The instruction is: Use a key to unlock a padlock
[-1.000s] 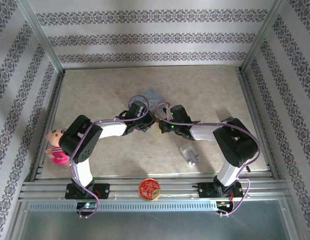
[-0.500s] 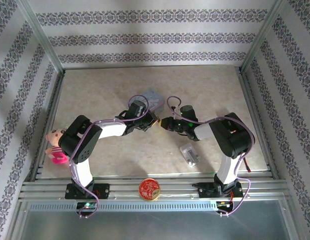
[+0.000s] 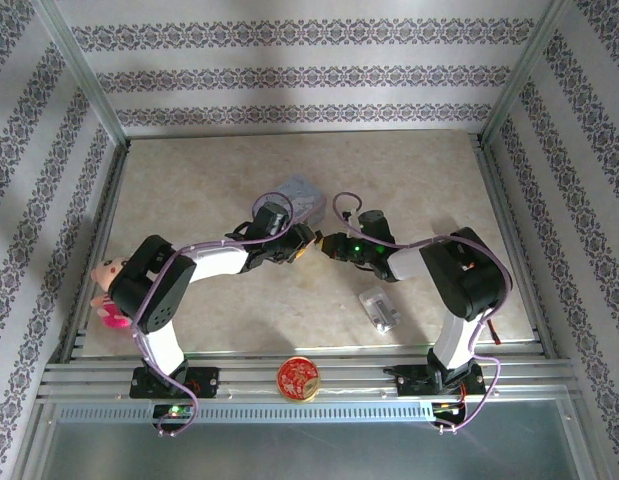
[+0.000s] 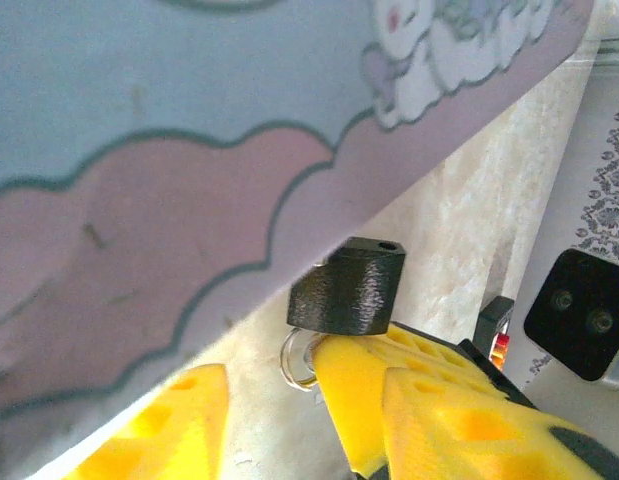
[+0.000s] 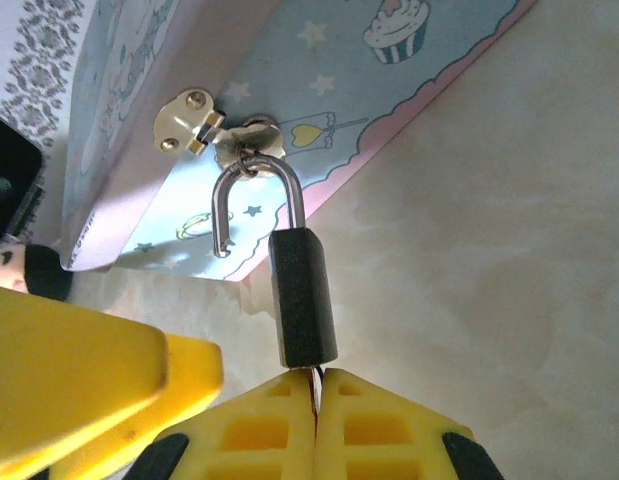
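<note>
The left arm [image 3: 154,285] has slid its elbow near-left, while the right arm [image 3: 469,278] has folded in, wrist shifted right.

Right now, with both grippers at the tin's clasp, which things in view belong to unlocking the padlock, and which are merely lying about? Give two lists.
Belonging to the job:
padlock
key, pinched in the right gripper
left gripper, beside the padlock
pale blue tin, whose clasp the padlock hangs from

Lying about:
silver ridged block
red-and-gold round tin
pink doll
</note>
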`<state>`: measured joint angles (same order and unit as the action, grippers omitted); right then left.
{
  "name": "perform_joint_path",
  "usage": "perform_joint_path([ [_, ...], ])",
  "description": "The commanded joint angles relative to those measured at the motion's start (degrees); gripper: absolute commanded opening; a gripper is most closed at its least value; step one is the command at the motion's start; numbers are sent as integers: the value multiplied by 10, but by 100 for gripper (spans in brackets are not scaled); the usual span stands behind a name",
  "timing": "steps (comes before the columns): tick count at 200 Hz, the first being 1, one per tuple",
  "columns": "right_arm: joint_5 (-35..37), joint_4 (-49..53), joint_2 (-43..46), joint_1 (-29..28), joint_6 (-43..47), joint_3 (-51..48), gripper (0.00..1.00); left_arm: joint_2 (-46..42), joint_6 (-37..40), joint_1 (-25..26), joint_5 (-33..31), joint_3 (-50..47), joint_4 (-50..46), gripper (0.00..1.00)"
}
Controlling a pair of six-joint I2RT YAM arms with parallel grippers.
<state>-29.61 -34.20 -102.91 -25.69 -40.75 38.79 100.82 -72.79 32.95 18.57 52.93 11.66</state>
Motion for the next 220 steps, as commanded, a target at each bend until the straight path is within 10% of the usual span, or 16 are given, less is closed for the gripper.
perform_joint_path([
  [1,29,49,27,-14,46,23,0,-40,31,-5,-36,2,-51,51],
  [36,50,73,37,-27,54,30,0,-76,72,-5,-73,14,-96,69],
  [60,72,76,46,-36,43,26,0,-103,107,-4,-116,26,-142,100],
  [160,168,72,43,-76,-24,18,0,-123,207,-6,-356,59,-269,99],
  [220,199,56,35,-97,-71,16,0,-60,254,-19,-375,103,-259,99],
])
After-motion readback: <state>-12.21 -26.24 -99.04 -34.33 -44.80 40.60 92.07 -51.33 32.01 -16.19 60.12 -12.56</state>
